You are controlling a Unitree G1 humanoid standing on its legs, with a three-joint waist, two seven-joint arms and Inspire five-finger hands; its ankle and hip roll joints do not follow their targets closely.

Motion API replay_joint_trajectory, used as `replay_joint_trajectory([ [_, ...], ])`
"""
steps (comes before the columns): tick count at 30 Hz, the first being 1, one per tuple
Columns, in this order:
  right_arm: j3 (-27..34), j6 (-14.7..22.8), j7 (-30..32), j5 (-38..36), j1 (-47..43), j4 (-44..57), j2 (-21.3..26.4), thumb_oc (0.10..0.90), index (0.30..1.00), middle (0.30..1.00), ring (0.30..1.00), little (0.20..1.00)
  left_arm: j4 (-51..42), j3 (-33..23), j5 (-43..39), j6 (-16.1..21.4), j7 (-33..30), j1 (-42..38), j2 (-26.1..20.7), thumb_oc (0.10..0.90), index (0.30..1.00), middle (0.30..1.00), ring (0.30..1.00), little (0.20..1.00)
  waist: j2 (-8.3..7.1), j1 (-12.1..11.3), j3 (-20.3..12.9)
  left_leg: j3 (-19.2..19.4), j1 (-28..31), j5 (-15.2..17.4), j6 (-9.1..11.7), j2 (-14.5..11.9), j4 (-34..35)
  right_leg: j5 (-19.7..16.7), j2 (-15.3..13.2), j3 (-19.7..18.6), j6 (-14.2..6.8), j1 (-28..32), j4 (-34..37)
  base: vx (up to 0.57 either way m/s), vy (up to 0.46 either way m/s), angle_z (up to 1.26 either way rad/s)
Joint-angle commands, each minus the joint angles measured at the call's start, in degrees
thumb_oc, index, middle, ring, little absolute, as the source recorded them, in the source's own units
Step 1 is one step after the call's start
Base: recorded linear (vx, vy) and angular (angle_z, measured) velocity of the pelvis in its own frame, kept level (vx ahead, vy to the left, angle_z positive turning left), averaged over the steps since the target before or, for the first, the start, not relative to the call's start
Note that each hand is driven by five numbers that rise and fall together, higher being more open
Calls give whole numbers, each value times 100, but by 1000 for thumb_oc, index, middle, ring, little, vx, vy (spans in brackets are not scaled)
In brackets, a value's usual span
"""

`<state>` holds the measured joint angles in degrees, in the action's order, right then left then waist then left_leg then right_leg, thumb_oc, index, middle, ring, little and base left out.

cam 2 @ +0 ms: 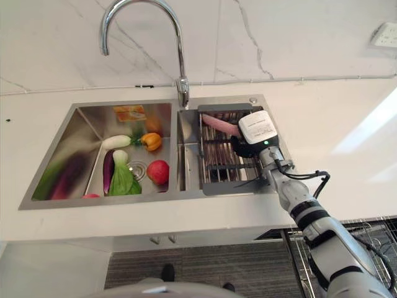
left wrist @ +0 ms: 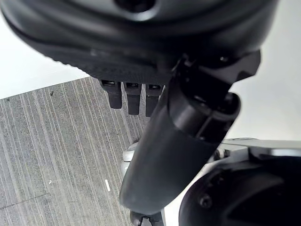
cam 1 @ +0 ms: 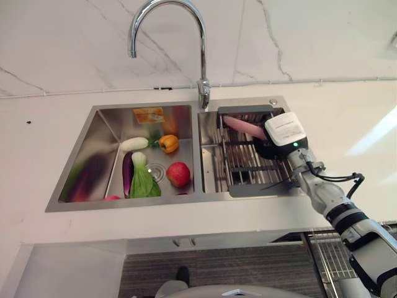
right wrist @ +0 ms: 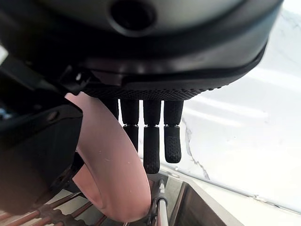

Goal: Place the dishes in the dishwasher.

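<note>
A pink dish (cam 1: 243, 126), the task's thing, stands on edge in the dish rack (cam 1: 245, 186) that fills the right basin of the sink (cam 1: 74, 174), near the rack's far edge. The right hand (cam 1: 271, 149) is over the rack at that dish; in the right wrist view the pink dish (right wrist: 110, 160) lies between the thumb and the row of fingers (right wrist: 151, 141), which are curled around it, so the hand appears to be gripping the dish. Judged against the task, the dish is not yet in a dishwasher: it is only being taken up from the rack, and the carry and the placing are both left. A wire basket (cam 1: 332, 254) at the lower right, below the surface (cam 1: 347, 112), may belong to the dishwasher, but it is cut off by the frame edge and cannot be confirmed. The left hand (left wrist: 155, 155) hangs over the grey floor (left wrist: 47, 141) with relaxed fingers, holding nothing. The left basin holds vegetables and an apple (cam 1: 178, 174), no dishes. Whether other dishes stand in the rack is hard to make out behind the hand and wrist; the faucet (cam 1: 201, 62) rises at the sink's far edge.
</note>
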<state>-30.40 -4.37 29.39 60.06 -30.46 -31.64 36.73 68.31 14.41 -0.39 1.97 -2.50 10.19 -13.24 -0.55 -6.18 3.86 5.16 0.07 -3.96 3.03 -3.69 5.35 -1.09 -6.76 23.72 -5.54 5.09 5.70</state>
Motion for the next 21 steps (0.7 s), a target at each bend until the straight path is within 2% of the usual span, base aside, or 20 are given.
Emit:
replay_joint_trajectory([
  [1,189,-149,441,-335,-839,244,182,400,300,300,300,300,105,508,139,168,-55,-468,123,800,900,900,900,900,-66,-234,-113,44,453,476,109,-350,-35,16,-403,-129,-457,71,-70,0,0,0],
  [12,499,-51,552,-605,-806,870,248,400,300,300,300,300,95,481,138,151,-126,-458,129,800,900,900,900,900,-64,-191,-138,71,552,516,100,-358,-35,42,-375,-160,-435,122,-70,0,0,0],
  [17,857,70,713,-1091,-698,1134,100,400,300,300,300,300,85,484,137,124,-170,-476,141,800,900,900,900,900,-50,-157,-149,82,578,531,93,-353,-35,48,-365,-188,-427,132,-70,0,0,0],
  [18,1141,200,827,-1558,-603,1294,-10,400,300,300,300,300,73,488,134,110,-210,-487,129,800,900,900,900,900,-51,-151,-155,90,598,535,89,-354,-35,49,-361,-200,-419,147,-70,0,0,0],
  [21,1364,296,876,-1947,-520,1404,-107,400,300,300,300,300,71,475,128,93,-245,-488,128,800,900,900,900,900,-51,-142,-164,103,615,544,87,-356,-35,55,-357,-210,-408,163,-70,0,0,0],
])
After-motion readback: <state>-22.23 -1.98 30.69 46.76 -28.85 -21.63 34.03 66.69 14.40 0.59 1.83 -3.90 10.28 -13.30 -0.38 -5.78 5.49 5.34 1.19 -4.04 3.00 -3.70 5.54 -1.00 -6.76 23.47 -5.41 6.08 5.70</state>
